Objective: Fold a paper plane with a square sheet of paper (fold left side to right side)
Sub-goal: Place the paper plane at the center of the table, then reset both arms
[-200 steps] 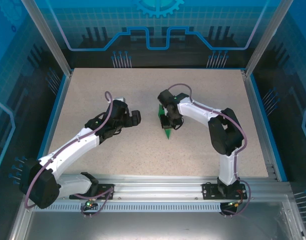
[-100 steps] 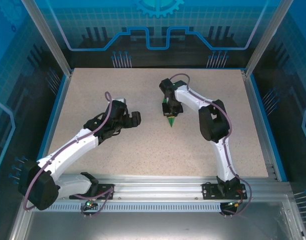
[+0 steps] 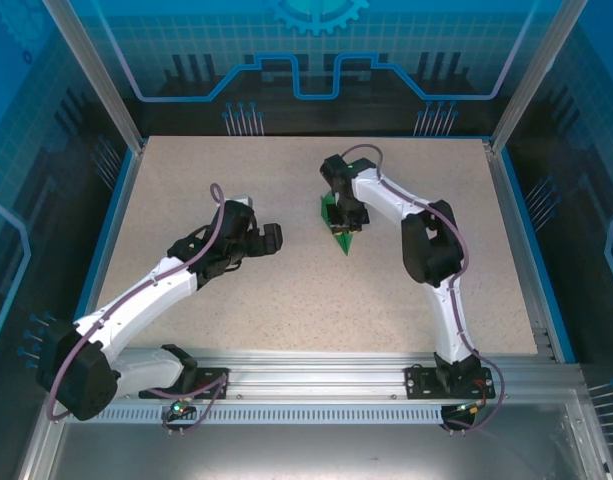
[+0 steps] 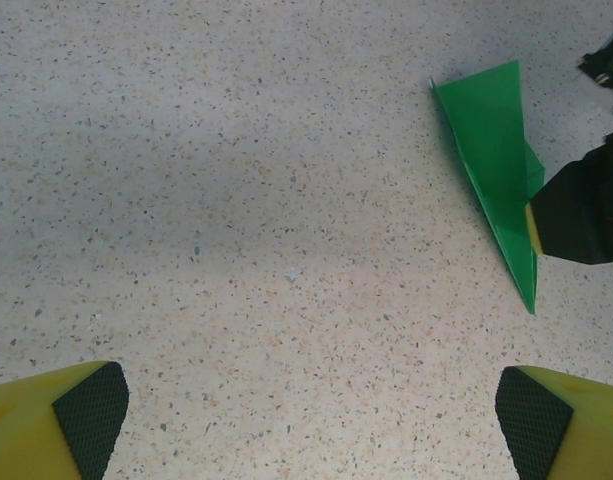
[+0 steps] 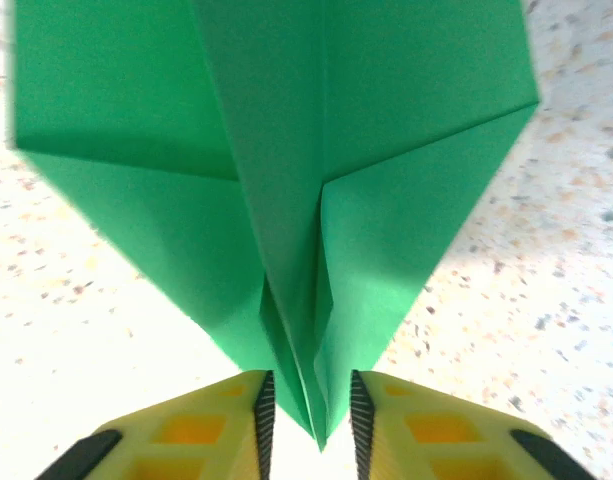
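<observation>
The paper plane [image 3: 340, 238] is a slim bright-green dart on the table, its point toward the near edge. In the right wrist view its layered keel [image 5: 316, 200] stands between my right gripper's [image 5: 307, 405] ridged pads [image 5: 263, 400], with a small gap on each side, so the jaws are open around it. From above, the right gripper [image 3: 344, 222] sits over the plane's back half. My left gripper [image 3: 271, 238] hovers to the plane's left, wide open and empty. Its wrist view shows the plane [image 4: 496, 150] at the upper right and its own fingers spread [image 4: 311, 420] over bare table.
The speckled tabletop [image 3: 236, 180] is bounded by a blue rim and metal frame posts. A dark part of the right gripper [image 4: 586, 210] reaches into the left wrist view beside the plane.
The right arm carried the plane a little farther back. Its jaws have then parted from the keel. The left arm has stayed still.
</observation>
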Robot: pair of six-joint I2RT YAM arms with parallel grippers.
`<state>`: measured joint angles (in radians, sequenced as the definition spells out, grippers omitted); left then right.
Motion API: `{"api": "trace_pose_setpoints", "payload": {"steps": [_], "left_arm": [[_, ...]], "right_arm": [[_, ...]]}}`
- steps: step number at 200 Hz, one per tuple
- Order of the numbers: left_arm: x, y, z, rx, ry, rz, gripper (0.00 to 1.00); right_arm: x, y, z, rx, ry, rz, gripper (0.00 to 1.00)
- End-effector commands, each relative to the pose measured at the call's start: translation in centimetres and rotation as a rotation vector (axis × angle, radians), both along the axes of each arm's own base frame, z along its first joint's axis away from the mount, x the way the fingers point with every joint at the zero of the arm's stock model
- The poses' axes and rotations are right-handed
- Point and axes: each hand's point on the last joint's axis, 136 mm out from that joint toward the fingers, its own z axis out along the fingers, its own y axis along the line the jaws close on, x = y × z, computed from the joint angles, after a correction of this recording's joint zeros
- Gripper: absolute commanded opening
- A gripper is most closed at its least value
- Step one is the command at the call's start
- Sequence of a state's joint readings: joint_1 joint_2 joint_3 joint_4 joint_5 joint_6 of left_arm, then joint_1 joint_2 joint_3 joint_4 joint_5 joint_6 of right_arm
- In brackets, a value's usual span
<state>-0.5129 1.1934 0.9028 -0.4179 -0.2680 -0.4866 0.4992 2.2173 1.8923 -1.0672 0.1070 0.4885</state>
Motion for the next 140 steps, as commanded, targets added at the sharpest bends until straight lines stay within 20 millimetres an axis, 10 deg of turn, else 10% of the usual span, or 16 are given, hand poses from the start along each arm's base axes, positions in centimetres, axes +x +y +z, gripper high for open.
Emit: {"api": "trace_pose_setpoints", "payload": {"steps": [1, 40, 85, 100, 140], "left_arm": [[0.7, -0.1, 1.7, 0.008, -0.028, -0.015, 0.99], [1.5, 1.6, 2.9, -0.006, -0.056, 0.083, 0.98], [2.2, 7.6, 5.1, -0.061, -0.232, 0.305, 0.99], [2.1, 9.6, 5.8, -0.017, -0.324, 0.375, 0.98], [1.8, 14.2, 4.7, 0.143, -0.411, 0.51, 0.98]], "right_arm": [[-1.1, -0.5, 4.9, 0.013, -0.069, 0.023, 0.35], [-2.4, -2.0, 11.5, 0.053, -0.258, 0.065, 0.55], [-3.9, -9.2, 17.2, -0.031, -0.561, 0.002, 0.84], [-4.3, -11.9, 17.0, -0.028, -0.623, -0.059, 0.99], [-4.2, -18.3, 13.7, -0.023, -0.739, -0.194, 0.99]]}}
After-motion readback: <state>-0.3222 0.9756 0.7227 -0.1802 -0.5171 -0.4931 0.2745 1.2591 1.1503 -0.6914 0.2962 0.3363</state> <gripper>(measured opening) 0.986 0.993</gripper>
